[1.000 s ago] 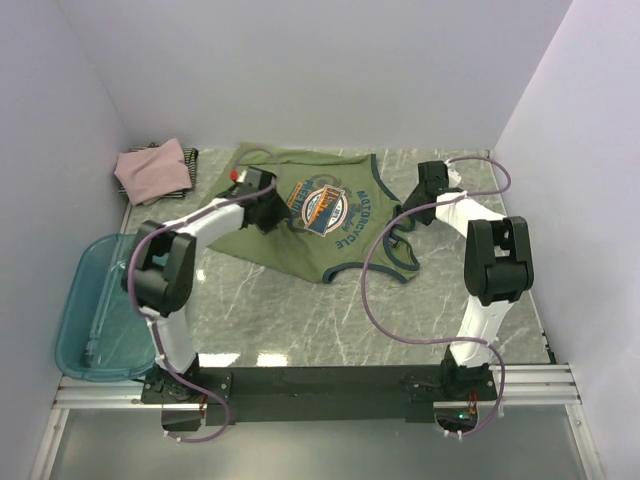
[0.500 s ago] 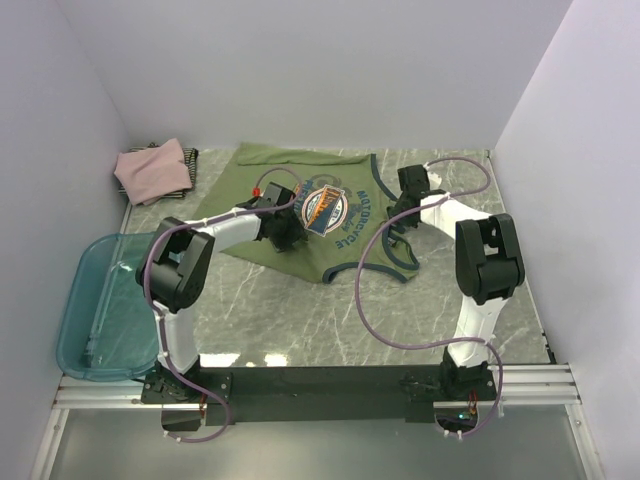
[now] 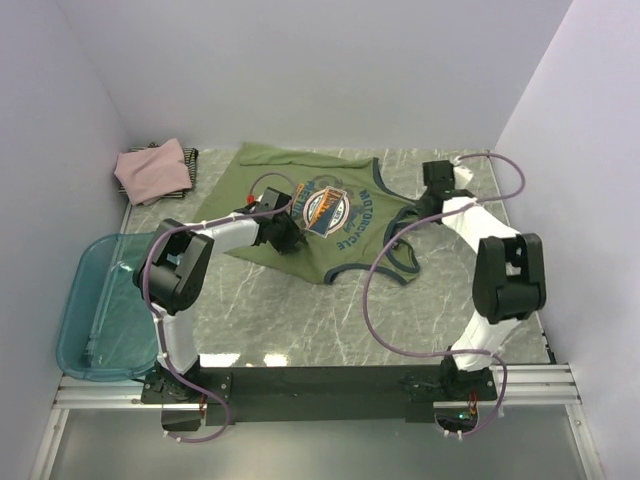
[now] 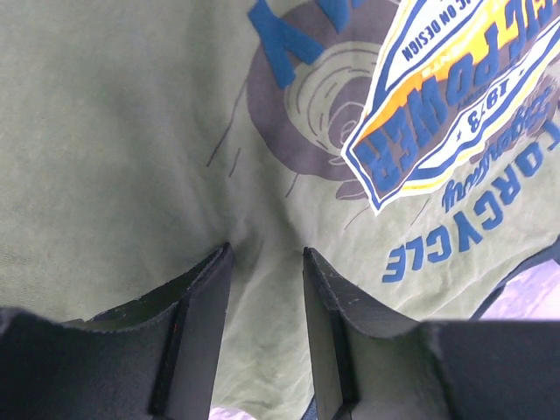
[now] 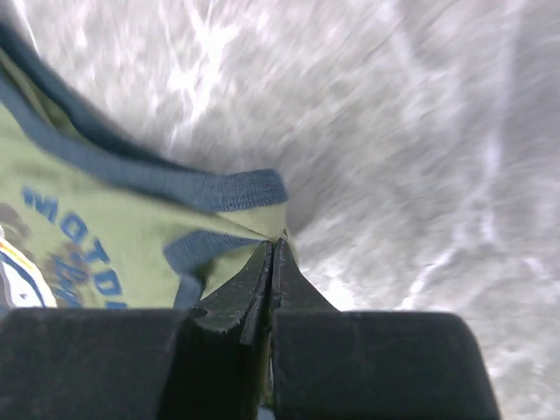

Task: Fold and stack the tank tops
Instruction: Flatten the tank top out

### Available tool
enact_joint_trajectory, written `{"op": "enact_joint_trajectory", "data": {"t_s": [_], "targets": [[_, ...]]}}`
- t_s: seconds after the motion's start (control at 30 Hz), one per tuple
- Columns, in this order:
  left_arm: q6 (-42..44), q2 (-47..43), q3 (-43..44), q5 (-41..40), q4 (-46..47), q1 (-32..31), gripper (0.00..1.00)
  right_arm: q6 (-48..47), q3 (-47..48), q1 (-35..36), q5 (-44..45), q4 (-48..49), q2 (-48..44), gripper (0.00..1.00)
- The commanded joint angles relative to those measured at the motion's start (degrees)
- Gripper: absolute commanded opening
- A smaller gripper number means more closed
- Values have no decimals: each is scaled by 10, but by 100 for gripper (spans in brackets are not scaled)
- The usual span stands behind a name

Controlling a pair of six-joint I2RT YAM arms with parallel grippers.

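The green tank top (image 3: 300, 165) is lying spread on the bench (image 3: 300, 320), in the upper middle of the frame. The left jaws are standing apart, pressing onto its cloth beside the chest graphic (image 4: 455, 96). The right jaws are clamping tight on its navy-trimmed strap (image 5: 219, 188) at the shirt's right edge. The pink tank top (image 3: 152, 170) is sitting at upper left.

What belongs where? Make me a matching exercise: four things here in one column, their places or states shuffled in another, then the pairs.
1 green top
2 pink top
3 bin
4 right gripper

A far left corner
B spread out in the middle
C shut on cloth
D left side, near edge

Pairs: 1-B, 2-A, 3-D, 4-C
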Motion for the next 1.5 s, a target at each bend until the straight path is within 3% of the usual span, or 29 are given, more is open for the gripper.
{"op": "enact_joint_trajectory", "data": {"t_s": [0.0,0.17,0.27,0.37,0.4,0.5,0.87,1.3,1.47], "targets": [[-19,2,-28,10,-28,-7,45,-2,-16,-21,32,4,-52,0],[-19,1,-25,29,-31,-8,44,-3,-33,-44,27,13,-56,1],[-17,-7,-30,33,-36,-8,44,2,-48,-63,3,23,-47,10],[-13,-12,-36,37,-43,-8,45,4,-63,-78,-8,33,-45,32],[-12,-13,-38,41,-43,-8,45,9,-72,-80,-13,36,-47,46],[-10,-14,-45,45,-39,-8,45,19,-83,-90,-25,42,-55,60],[-5,-16,-42,47,-41,-8,45,32,-149,-106,-90,77,-71,50],[-2,-22,-43,48,-40,-8,45,51,-181,-69,-69,106,-113,52],[-3,-23,-43,49,-41,-8,44,47,-157,-54,-68,87,-76,50]]}}
